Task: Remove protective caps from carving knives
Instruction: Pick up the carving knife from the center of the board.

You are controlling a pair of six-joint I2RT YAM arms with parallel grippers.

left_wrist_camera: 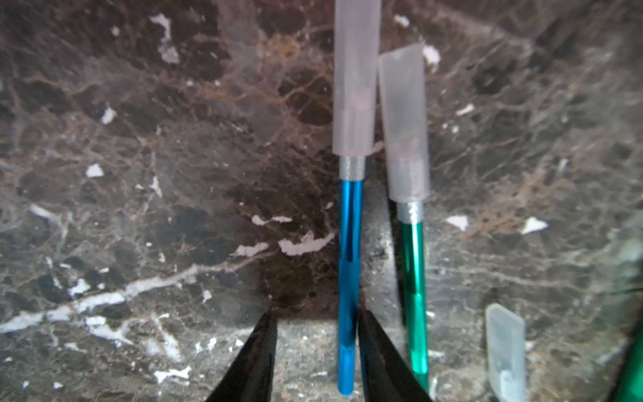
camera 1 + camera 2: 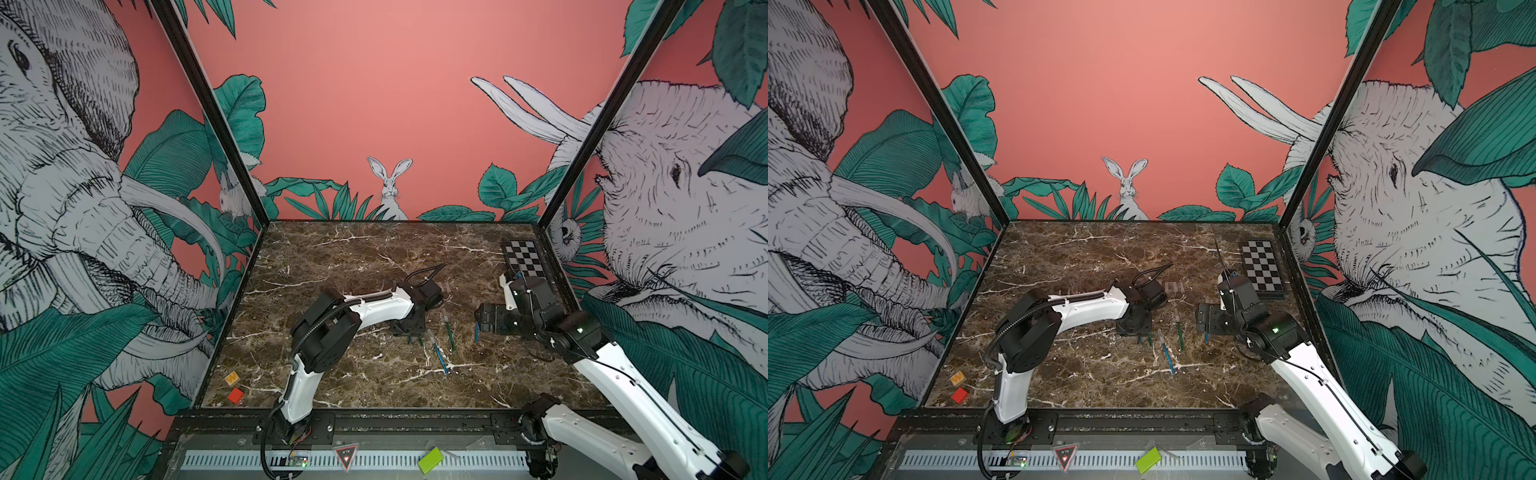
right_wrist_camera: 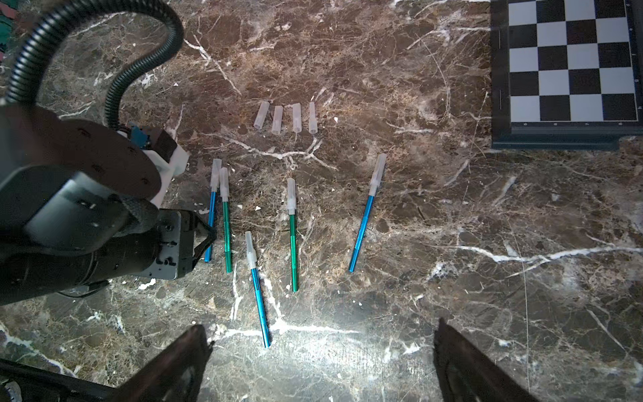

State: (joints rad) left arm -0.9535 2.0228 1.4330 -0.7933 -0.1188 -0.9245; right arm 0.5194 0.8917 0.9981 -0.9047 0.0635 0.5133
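Observation:
Several carving knives with blue or green handles lie on the marble, each with a translucent protective cap on its tip. My left gripper [image 1: 317, 316] is low over the leftmost blue knife [image 1: 349, 271]; the handle sits between the jaws, against one finger with a gap to the other. That knife's cap [image 1: 355, 80] is on. Beside it lies a capped green knife [image 1: 414, 278]. Several loose caps [image 3: 285, 118] lie in a row farther back. My right gripper [image 3: 322, 327] hovers wide open above the table, near the end of a blue knife [image 3: 259, 299].
A black-and-white checkerboard [image 2: 523, 257] lies at the back right corner. A red block [image 2: 235, 395] and an orange tile [image 2: 231, 377] sit at the front left. A green block [image 2: 430, 459] rests on the front rail. The left arm [image 3: 87, 209] stands close to the knives.

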